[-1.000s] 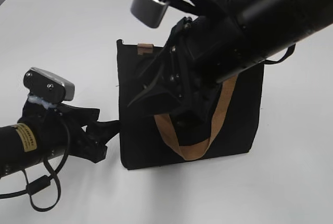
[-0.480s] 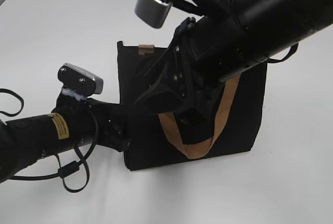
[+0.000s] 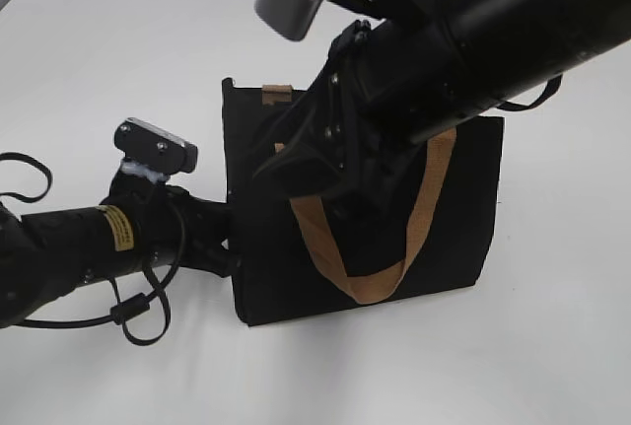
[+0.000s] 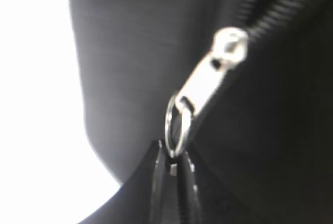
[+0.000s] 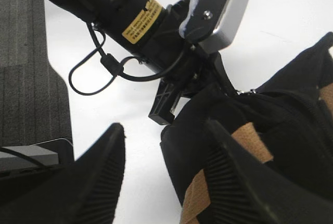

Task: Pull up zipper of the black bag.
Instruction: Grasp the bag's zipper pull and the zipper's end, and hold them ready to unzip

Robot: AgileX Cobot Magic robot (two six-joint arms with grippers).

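White tabletop (image 3: 118,40) carries the whole scene, with a dark ribbed mat (image 5: 26,52) visible only at the edge of the right wrist view. Left gripper (image 4: 174,169) is pinched together, its two dark fingertips closed on the silvery ring of the zipper pull (image 4: 203,96); this grip appears only in the left wrist view, where the pull hangs from the slider on the zipper (image 4: 270,11), a black coil line running up to the right. From the exterior view the same gripper is buried against the left edge of the black bag (image 3: 463,218), low on that side, and its fingertips are hidden. Right gripper (image 5: 161,151) stands wide open in its own view, ribbed pads (image 5: 106,182) well apart, holding nothing, with the bag's corner between and beyond them. Exterior view shows that arm hanging over the bag's middle, covering much of the front panel. Bag lies flat on the table, a tan webbing handle (image 3: 370,282) looping down its front, a small tan tab (image 3: 277,96) at its far edge.
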